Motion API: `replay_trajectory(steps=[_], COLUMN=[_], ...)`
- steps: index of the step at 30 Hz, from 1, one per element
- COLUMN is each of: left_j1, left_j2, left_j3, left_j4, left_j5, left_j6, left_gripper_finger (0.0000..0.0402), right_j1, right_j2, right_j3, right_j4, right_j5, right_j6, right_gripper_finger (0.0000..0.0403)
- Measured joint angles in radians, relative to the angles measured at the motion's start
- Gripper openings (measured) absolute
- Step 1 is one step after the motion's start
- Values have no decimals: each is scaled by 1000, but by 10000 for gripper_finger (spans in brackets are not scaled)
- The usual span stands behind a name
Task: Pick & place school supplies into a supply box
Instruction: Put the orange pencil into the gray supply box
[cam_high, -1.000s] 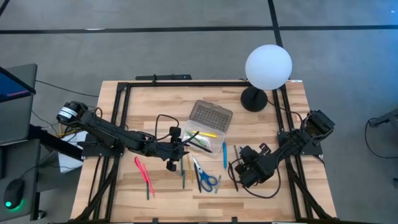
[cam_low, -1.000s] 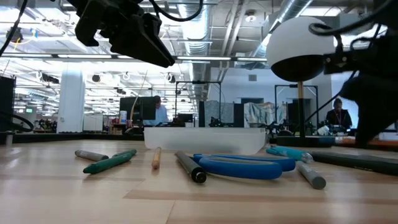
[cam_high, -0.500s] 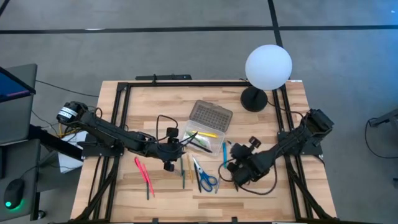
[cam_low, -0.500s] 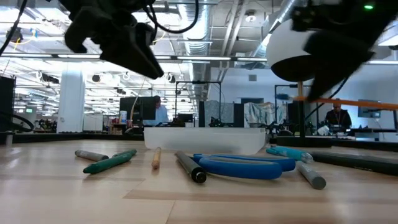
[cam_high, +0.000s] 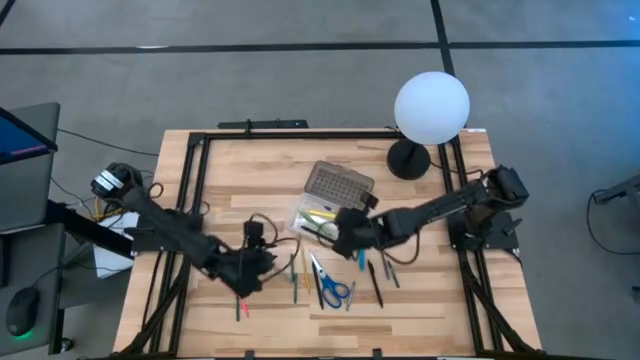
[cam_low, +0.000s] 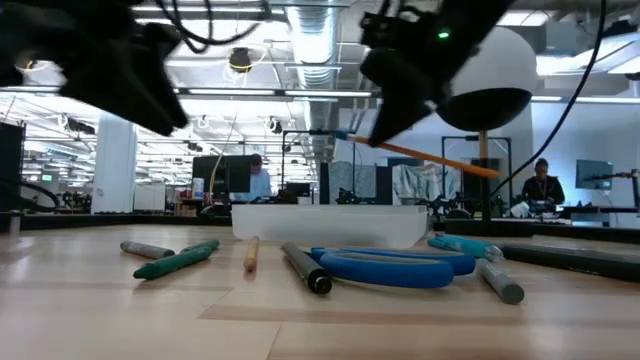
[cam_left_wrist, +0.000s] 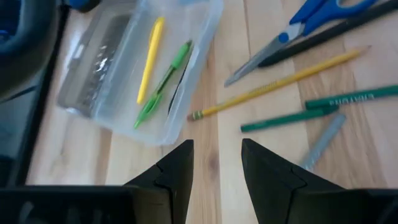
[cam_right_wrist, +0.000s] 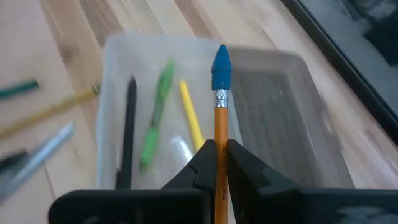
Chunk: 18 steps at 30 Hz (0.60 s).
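The supply box (cam_high: 318, 217) lies open at mid-table, its grey dotted lid (cam_high: 338, 185) folded back. A yellow pen (cam_right_wrist: 190, 118), a green pen (cam_right_wrist: 155, 118) and a black one (cam_right_wrist: 126, 134) lie inside. My right gripper (cam_high: 345, 232) hovers at the box's right edge, shut on an orange pencil (cam_low: 430, 156) with a blue cap (cam_right_wrist: 221, 62). My left gripper (cam_left_wrist: 217, 168) is open above the table to the box's near left (cam_high: 245, 278). Blue-handled scissors (cam_high: 330, 286), a blue pen (cam_high: 361, 250) and other pens lie flat on the table. My right gripper pinches the pencil's orange shaft (cam_right_wrist: 218, 148) between its two fingers. The fingers slant down from the table's right and the pencil lies across them. Its blue-capped end sticks out past the fingertips over the box. The pencil is lifted clear of the table.
A white globe lamp (cam_high: 431, 108) on a dark foot stands at the far right. A black frame (cam_high: 195, 150) runs round the tabletop. A yellow pencil (cam_left_wrist: 280, 84), green pens (cam_left_wrist: 351, 99) and dark pens (cam_high: 378, 285) lie loose in front of the box.
My right gripper has risen from the near right of the table and gone left and farther back to the box, rolling its wrist, with the orange pencil lifted clear. My left gripper has drawn away from the box toward the table's near left, staying open.
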Motion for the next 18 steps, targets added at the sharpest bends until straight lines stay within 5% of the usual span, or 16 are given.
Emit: replay_trajectory(steps=[9,18], left_j1=[-222,-291], left_j2=[0,0], left_j3=[0,0], left_j4=[-231,-326], left_j5=[-255,-342], left_j6=[-376,-533], left_gripper_finger=[130,130], right_j1=[-154,-184], right_j2=[0,0], right_j3=[0,-16], right_j4=[254,303], right_j5=[-201,-236], right_j6=[-126,-57], right_gripper_finger=[12,12])
